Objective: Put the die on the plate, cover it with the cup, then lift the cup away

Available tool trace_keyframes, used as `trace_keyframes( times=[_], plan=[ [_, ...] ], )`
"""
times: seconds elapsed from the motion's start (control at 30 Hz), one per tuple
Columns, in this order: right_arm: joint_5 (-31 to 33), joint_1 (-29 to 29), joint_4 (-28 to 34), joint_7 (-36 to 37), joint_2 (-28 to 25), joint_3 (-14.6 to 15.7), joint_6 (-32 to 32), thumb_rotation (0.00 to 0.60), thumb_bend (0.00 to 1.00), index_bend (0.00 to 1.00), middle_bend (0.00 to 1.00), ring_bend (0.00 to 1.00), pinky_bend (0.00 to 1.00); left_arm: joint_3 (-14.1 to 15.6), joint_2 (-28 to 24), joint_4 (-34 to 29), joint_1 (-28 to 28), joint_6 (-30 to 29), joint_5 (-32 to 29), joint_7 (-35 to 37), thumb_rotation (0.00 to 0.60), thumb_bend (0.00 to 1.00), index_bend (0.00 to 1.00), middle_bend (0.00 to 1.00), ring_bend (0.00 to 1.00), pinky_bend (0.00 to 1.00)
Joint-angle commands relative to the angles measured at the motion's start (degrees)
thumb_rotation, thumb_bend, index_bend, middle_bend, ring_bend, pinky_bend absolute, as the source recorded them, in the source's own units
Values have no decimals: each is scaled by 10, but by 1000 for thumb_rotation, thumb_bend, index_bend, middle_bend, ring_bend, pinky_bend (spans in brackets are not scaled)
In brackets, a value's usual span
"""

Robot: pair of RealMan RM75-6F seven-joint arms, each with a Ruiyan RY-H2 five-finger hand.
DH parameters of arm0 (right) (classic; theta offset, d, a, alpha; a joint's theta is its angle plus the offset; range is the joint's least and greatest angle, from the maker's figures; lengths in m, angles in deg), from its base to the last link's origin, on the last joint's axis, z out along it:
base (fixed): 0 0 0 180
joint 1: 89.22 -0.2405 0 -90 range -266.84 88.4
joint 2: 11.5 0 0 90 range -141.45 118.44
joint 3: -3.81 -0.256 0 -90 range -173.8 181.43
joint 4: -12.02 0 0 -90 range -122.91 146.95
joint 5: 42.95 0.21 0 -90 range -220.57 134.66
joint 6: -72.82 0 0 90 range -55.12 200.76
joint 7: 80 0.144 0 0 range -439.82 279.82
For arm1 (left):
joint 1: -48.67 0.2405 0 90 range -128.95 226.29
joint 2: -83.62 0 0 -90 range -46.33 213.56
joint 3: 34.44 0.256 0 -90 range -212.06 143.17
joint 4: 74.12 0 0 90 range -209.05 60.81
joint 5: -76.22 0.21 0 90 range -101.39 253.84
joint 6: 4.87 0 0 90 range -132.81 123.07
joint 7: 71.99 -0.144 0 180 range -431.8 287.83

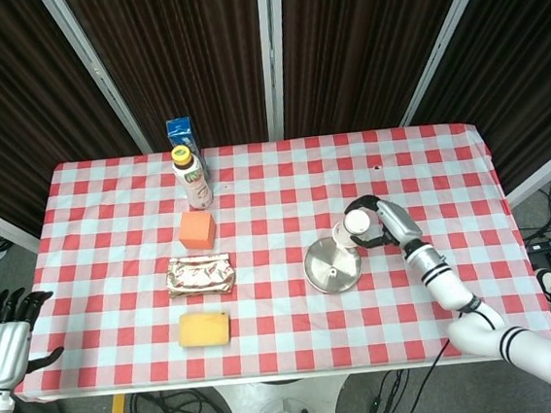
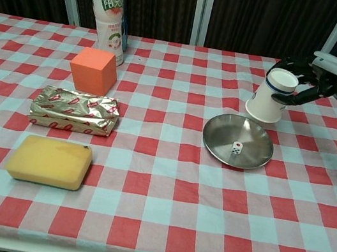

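Die (image 2: 236, 148): on plate (image 2: 253, 158), placed. Cup (image 2: 269, 95): inverted, tilted, gripped by right robot hand (image 2: 305, 80), beside plate. Covering and lifting away: outstanding. Left robot hand (image 1: 5, 338): empty, fingers spread.

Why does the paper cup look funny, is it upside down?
Yes, upside down and tilted. The cup has its flat bottom on top and its wide mouth facing down while the right hand grips it.

Die (image 2: 236, 148) on plate (image 2: 254, 154); inverted cup (image 2: 269, 96) tilted.

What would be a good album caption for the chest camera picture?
Right hand holds an upside-down paper cup tilted, beside the plate where the die lies.
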Motion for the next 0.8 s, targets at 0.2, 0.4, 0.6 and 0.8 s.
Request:
trace_keyframes(
  times=[0.2, 0.4, 0.6, 0.8],
  plan=[
    [-64, 4, 65, 14, -19, 65, 17, 600, 264, 524, 361, 165, 203, 2, 4, 5, 3, -2, -1, 5, 600, 0, 176, 170, 71, 29],
    [-69, -1, 28, 28, 14, 77, 25, 600, 262, 526, 359, 165, 201, 3, 5, 9, 7, -5, -1, 11, 600, 0, 176, 170, 71, 29],
    [-71, -9, 2, 32, 31, 86, 21, 600, 262, 528, 358, 165, 190, 4, 7, 12, 7, -5, -1, 14, 600, 0, 177, 170, 71, 29],
    [-44, -18, -61, 22, 67, 64, 22, 600, 263, 528, 356, 165, 190, 5, 8, 14, 7, -3, -1, 16, 600, 0, 176, 170, 71, 29]
  ],
)
